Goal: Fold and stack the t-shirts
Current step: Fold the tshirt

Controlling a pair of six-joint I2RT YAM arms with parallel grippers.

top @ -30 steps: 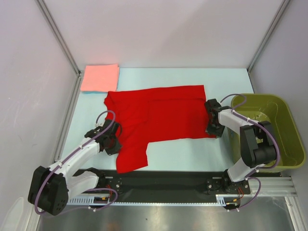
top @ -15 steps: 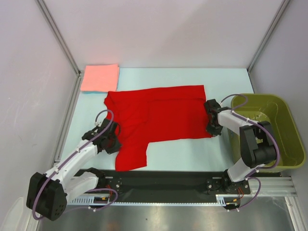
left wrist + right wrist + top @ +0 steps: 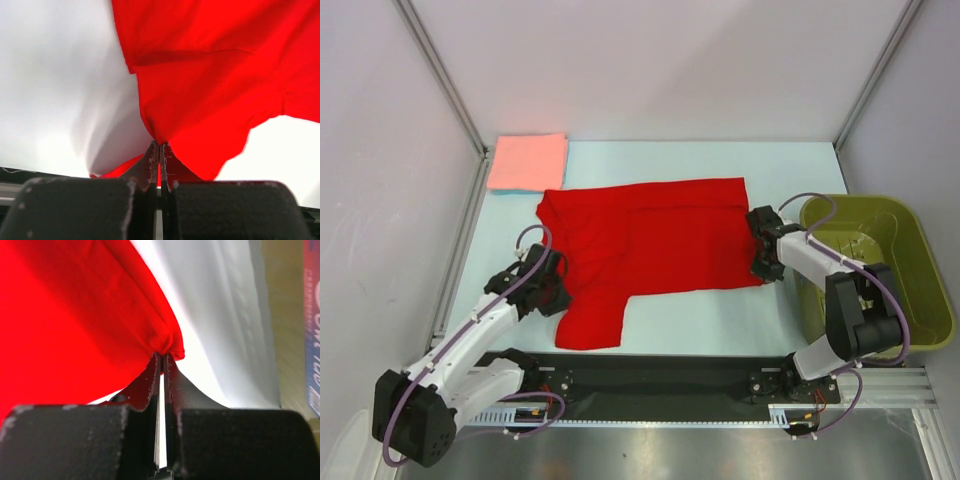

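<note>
both grippers pinched on the red shirt, pink shirt folded in the corner

the red shirt (image 3: 650,245) lies spread across the middle of the pale blue table (image 3: 720,315). it is soft matte cloth, mostly flat, with a long shallow crease running across its far part. its far edge is nearly straight. its near edge steps down at 7 o'clock, where one part hangs toward the arms as a rounded flap.

the left gripper (image 3: 553,287) sits at the shirt's 8 o'clock edge, just above that flap. in the left wrist view its two dark, scuffed fingers (image 3: 151,162) are pressed together with a fold of red cloth caught between the tips. the fabric is drawn up into a peak there and fans out in smooth, tent-like folds.

the right gripper (image 3: 765,258) is at the shirt's 3 o'clock edge, near its lower right corner. in the right wrist view its jaws are closed to a hair-thin gap and nip a small rolled bit of the hem, which puckers into fine wrinkles.

the pink shirt (image 3: 528,160) is folded into a neat flat rectangle at the table's 11 o'clock corner. its near corner is close beside the red shirt, and i cannot tell whether they touch.

an olive-green plastic basket (image 3: 920,240), smooth-walled with rounded corners, stands at 3 o'clock off the table's right side.
</note>
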